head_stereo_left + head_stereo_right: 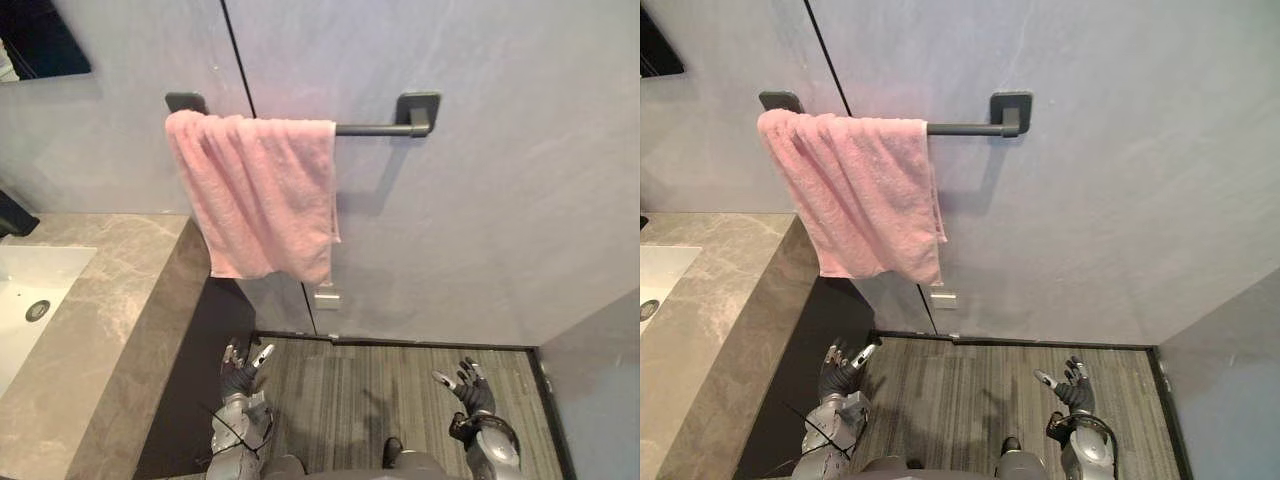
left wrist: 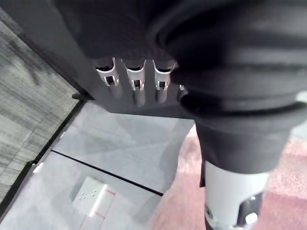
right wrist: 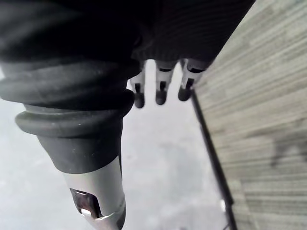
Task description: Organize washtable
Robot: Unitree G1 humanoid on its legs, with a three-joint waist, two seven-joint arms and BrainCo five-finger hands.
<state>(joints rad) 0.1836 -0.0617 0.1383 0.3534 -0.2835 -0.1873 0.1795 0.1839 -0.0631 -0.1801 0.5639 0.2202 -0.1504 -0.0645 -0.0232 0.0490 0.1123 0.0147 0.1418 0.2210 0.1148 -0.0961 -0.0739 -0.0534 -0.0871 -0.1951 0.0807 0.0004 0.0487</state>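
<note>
One pink towel (image 1: pixel 255 195) hangs over one dark rail (image 1: pixel 375 128) on the wall (image 1: pixel 500 200), just past the bench (image 1: pixel 110 300). One white sink (image 1: pixel 25 285) sits in the bench, with one drain (image 1: pixel 37 310) in it. The left hand (image 1: pixel 243 368) and right hand (image 1: pixel 468 388) hang low over the floor (image 1: pixel 370 390), fingers apart.

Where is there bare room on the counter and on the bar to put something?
The stone counter is bare between the sink and its right edge. The bar is free from the pink towel to its right bracket. The towel covers the bar's left part.
</note>
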